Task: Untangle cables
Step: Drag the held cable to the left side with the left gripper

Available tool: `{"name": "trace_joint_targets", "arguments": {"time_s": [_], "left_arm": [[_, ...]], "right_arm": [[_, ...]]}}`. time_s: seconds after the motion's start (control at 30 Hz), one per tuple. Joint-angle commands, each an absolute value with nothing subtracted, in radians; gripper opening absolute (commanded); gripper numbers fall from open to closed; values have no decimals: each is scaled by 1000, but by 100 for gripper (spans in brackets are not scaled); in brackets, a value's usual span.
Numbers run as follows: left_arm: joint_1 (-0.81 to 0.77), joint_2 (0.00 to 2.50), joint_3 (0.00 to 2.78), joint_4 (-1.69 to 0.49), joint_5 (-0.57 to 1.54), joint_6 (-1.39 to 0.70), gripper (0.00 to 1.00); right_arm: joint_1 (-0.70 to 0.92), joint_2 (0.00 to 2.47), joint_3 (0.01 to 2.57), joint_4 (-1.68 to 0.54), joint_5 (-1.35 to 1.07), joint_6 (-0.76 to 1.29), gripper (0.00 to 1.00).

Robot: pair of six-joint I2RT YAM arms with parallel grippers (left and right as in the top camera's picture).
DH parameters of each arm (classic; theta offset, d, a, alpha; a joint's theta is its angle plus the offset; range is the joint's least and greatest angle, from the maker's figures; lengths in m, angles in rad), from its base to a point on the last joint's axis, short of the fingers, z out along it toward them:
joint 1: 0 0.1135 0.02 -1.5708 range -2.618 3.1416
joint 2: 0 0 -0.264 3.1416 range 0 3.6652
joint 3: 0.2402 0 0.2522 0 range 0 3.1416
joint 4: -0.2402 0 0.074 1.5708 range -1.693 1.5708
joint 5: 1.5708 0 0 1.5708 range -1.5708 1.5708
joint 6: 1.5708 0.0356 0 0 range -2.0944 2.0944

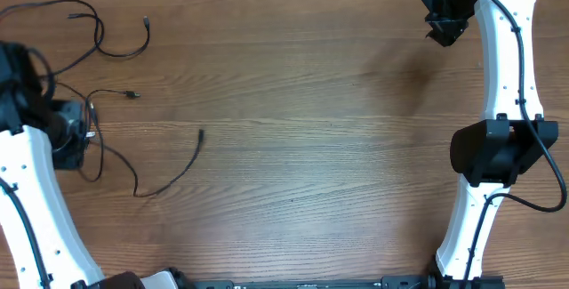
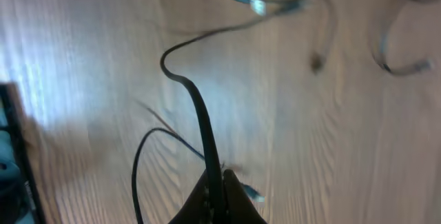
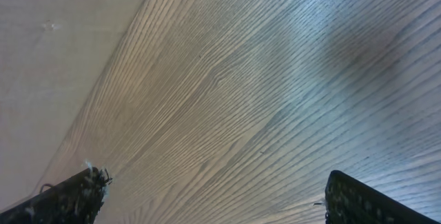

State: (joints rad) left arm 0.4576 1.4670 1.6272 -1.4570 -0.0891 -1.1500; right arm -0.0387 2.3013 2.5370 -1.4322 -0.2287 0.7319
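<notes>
Three thin black cables lie at the table's left. One cable (image 1: 111, 51) loops at the far left top, ending by a plug near the back. A second cable (image 1: 114, 92) runs from my left gripper to a small plug. A third cable (image 1: 182, 169) curves toward the middle, ending in a plug. My left gripper (image 1: 76, 132) is shut on a cable (image 2: 200, 114) in the left wrist view, its fingertips (image 2: 219, 186) pinching it. My right gripper (image 1: 444, 24) is open and empty at the far right back; its fingers (image 3: 217, 193) frame bare wood.
The wooden table (image 1: 311, 129) fills the view. The right arm's white links (image 1: 507, 76) stand along the right side. The left arm (image 1: 31, 191) rises along the left edge. A dark rail (image 1: 311, 284) runs along the front edge.
</notes>
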Motion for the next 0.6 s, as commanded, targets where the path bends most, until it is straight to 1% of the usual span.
{"name": "trace_joint_targets", "arguments": {"time_s": [0.0,0.1,0.23,0.37,0.57], "left_arm": [[583,1464,1577,-1403,-85,-1117,4],[677,1464,1576,-1348,-105,-1031,4],[788,1467,1573,-1285,-203,-1032,4],[834,1497,1573,-1211,-316,-1032,4],[844,1656,1573,-1097,-533,-1032,4]], "right_arm": [[-39,2307,2539,-1423,-226,728,100],[-39,2307,2539,-1422,-226,728,100],[-39,2307,2539,-1422,-226,728,100],[-39,2307,2539,-1422,-226,728,100],[-39,2307,2539,-1423,-226,728,100]]}}
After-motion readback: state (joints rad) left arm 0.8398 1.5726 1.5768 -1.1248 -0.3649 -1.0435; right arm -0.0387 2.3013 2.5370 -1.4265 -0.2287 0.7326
